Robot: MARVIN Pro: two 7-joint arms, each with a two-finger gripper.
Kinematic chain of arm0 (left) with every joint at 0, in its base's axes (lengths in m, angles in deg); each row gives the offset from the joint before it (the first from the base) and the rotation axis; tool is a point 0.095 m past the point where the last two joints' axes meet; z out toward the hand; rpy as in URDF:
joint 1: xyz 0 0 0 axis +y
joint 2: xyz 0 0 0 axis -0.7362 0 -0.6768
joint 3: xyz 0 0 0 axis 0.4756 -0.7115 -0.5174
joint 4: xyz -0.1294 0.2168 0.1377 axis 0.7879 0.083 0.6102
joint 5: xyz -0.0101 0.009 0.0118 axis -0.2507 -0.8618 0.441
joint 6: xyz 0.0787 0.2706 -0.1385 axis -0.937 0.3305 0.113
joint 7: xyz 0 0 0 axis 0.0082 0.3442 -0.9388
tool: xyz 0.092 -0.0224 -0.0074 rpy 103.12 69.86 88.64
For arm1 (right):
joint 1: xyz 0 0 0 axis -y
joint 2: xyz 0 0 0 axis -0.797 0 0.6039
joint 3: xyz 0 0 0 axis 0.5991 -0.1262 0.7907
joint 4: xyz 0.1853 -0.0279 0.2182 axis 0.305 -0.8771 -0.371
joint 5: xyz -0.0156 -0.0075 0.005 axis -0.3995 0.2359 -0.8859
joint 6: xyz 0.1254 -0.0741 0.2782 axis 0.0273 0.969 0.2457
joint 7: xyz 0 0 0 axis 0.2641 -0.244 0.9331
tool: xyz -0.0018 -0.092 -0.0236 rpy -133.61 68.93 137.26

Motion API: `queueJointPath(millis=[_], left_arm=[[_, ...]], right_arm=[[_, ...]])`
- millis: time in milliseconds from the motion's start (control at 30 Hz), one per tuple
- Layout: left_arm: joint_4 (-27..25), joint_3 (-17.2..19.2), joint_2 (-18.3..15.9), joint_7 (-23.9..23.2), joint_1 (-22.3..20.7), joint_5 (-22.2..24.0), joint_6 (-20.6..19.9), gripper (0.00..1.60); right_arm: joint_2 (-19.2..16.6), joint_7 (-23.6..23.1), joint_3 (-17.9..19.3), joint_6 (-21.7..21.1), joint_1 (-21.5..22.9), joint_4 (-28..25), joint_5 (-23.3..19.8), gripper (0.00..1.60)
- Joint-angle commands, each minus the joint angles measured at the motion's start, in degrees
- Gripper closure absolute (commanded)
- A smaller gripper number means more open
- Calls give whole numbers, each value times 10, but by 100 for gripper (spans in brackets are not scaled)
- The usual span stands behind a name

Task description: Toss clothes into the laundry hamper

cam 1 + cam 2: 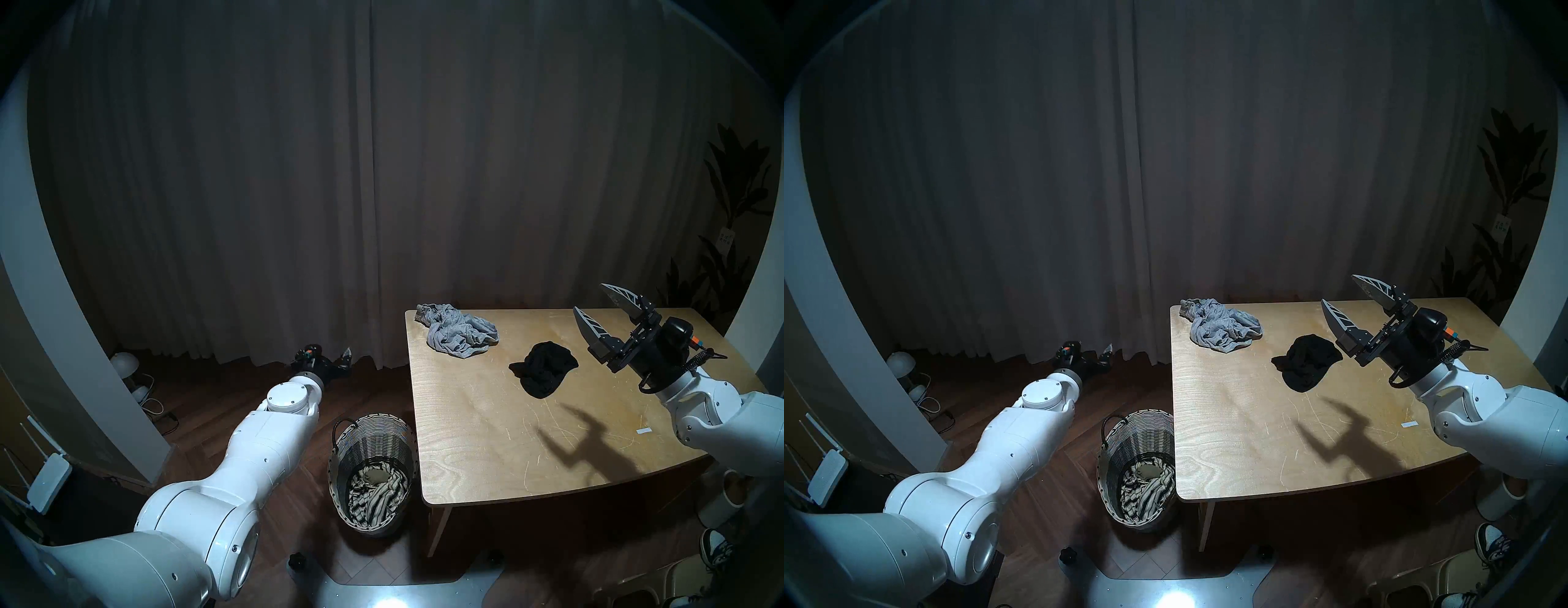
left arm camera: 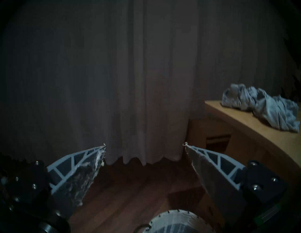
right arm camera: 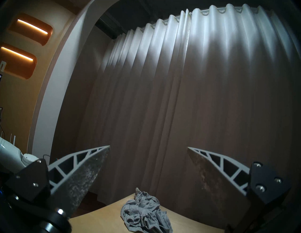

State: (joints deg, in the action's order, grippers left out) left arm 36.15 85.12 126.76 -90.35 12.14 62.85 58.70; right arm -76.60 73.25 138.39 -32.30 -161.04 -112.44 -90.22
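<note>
The woven laundry hamper stands on the floor just left of the table, and its rim shows at the bottom of the left wrist view. Inside lie a cream garment with black stripes and an olive-tan knit. A heather grey garment lies crumpled at the table's far left corner, a black one mid-table. My left gripper is open and empty, held out beyond the hamper toward the curtain. Above the table's right side my right gripper hangs open and empty, right of the black garment.
The wooden table fills the right half of the view. A long curtain closes the back. Small white lamps and cables lie on the floor far left, beside a white router. A plant stands far right, shoes near right.
</note>
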Motion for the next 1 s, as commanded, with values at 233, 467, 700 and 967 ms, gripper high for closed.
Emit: queueJointPath(millis=[233,467,700,967], left_arm=[[-71,22,-24,11,39,12,49,0],[-94,29,-30,18,57,18,65,0],[-109,35,-35,26,80,23,73,0],[-127,40,-38,34,101,29,83,0]], right_arm=[[0,21,-8,-91,14,40,8,0],[12,31,-24,-135,13,51,20,0],[31,43,-40,-174,19,62,37,0],[52,58,-50,-210,35,69,54,0]])
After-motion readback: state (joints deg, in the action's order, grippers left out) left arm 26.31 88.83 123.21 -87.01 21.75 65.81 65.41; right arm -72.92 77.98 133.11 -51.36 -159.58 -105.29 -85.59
